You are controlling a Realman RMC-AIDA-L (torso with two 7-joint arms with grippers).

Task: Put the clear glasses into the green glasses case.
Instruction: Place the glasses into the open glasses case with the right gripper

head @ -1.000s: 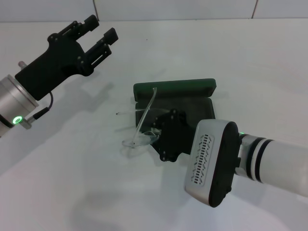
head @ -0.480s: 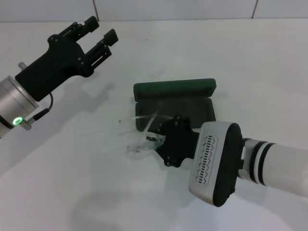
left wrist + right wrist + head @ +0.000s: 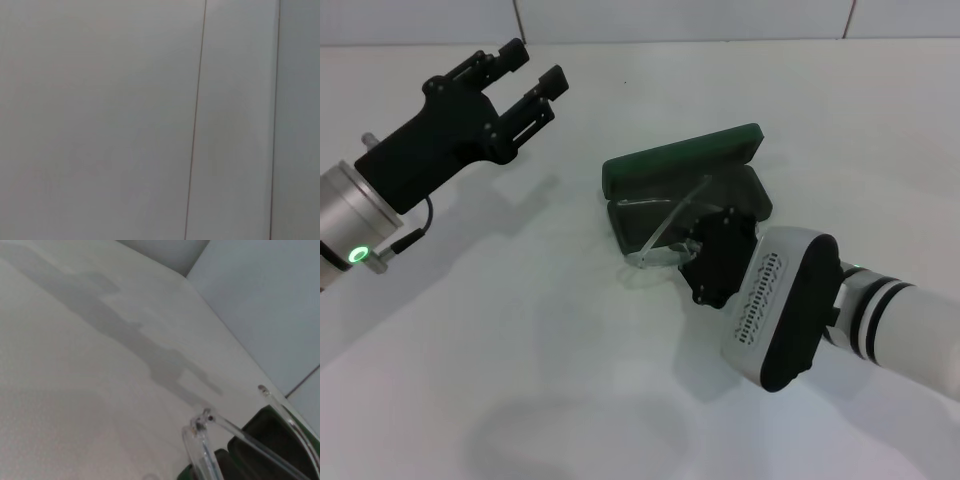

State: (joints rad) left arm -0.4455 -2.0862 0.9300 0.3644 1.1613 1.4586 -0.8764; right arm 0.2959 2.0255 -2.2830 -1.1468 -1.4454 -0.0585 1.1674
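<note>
The green glasses case (image 3: 680,158) lies open at mid table, its lid standing along the far side and its dark base (image 3: 752,192) skewed toward the right. The clear glasses (image 3: 665,236) hang tilted over the case's near left corner, one temple arm pointing up over the base. My right gripper (image 3: 704,250) is shut on them from the near right side. In the right wrist view the glasses' hinge (image 3: 201,424) and thin arms show above the case (image 3: 264,431). My left gripper (image 3: 534,64) is held open, high at the far left, away from both.
The white table (image 3: 520,350) stretches around the case, with a tiled wall (image 3: 680,18) behind it. The left wrist view holds only a pale surface with a seam (image 3: 196,120). My right forearm (image 3: 880,320) fills the near right.
My right gripper has carried the glasses right and away, down over the case. The case has turned and shifted, its lid now slanting. The left arm has barely moved.
</note>
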